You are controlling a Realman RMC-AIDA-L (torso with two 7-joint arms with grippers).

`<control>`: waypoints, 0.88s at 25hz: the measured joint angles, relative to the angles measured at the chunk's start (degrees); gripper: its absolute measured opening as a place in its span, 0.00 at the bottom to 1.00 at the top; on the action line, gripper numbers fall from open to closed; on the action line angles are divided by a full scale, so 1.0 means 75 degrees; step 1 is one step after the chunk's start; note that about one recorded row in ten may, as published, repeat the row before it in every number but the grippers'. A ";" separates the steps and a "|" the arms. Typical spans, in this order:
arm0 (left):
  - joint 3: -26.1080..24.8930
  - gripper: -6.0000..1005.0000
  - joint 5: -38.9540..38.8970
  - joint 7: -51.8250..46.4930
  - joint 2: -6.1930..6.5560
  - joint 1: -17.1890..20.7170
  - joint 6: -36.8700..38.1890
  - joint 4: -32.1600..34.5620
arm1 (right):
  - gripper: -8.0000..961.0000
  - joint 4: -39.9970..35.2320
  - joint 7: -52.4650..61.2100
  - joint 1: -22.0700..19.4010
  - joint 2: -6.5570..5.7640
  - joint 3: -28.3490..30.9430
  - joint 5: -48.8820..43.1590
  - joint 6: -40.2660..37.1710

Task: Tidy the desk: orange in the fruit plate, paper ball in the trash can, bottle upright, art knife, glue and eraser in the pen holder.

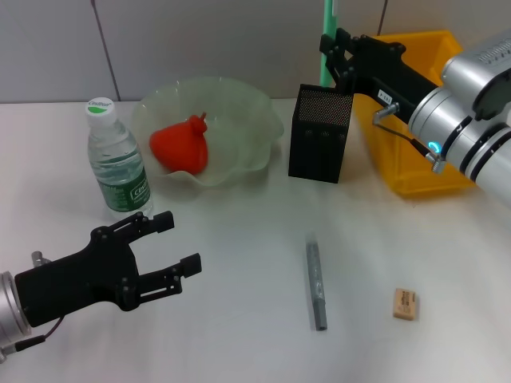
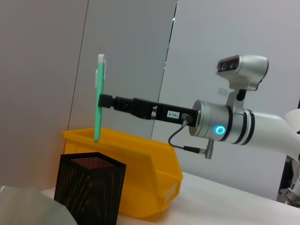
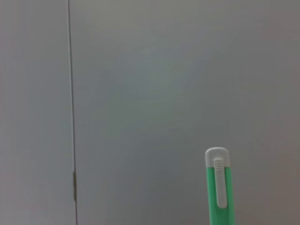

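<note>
Right tool (image 1: 329, 49): we are seeing it clamped on the art knife (image 1: 326, 32), holding it upright above the pen holder (image 1: 322, 134), near the surface's far edge.
Art knife: we are reading a flat, slim green plastic body with a white cap and clip; the left wrist view is showing it (image 2: 99, 96) side-on, hanging over the holder's open top and not yet inside; the right wrist view is giving only its capped end (image 3: 218, 187) against a grey wall.
Pen holder: a black square box of fine metal mesh, taller than wide, standing just beside the trash can (image 1: 419, 171).
Trash can: we are noting smooth, bright yellow plastic, rectangular, at the surface's far right corner.
Left tool (image 1: 164, 251): its black fingers are spread apart and gripping nothing, hovering over the near left part of the surface (image 1: 239, 335).
Fruit plate (image 1: 247, 128): translucent pale green, wavy rim, with the lumpy red-orange orange (image 1: 180, 146) lying in it.
Bottle (image 1: 117, 163): clear ribbed plastic, green label, standing upright just left of the plate.
Glue (image 1: 316, 285): a slim grey stick, lying flat toward the near edge.
Eraser (image 1: 404, 304): a small tan block, right of the stick and apart from it.
</note>
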 joint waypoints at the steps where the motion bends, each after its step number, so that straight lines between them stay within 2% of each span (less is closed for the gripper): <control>1: 0.0002 0.84 -0.0006 -0.0010 -0.0001 -0.0001 0.0013 0.0000 | 0.27 0.0024 -0.0004 0.0019 0.0000 0.0000 -0.0005 0.0127; 22: 0.0005 0.84 -0.0008 -0.0021 0.0022 0.0004 0.0101 0.0000 | 0.29 0.0216 -0.0004 0.0116 -0.0001 -0.0017 -0.0067 0.0738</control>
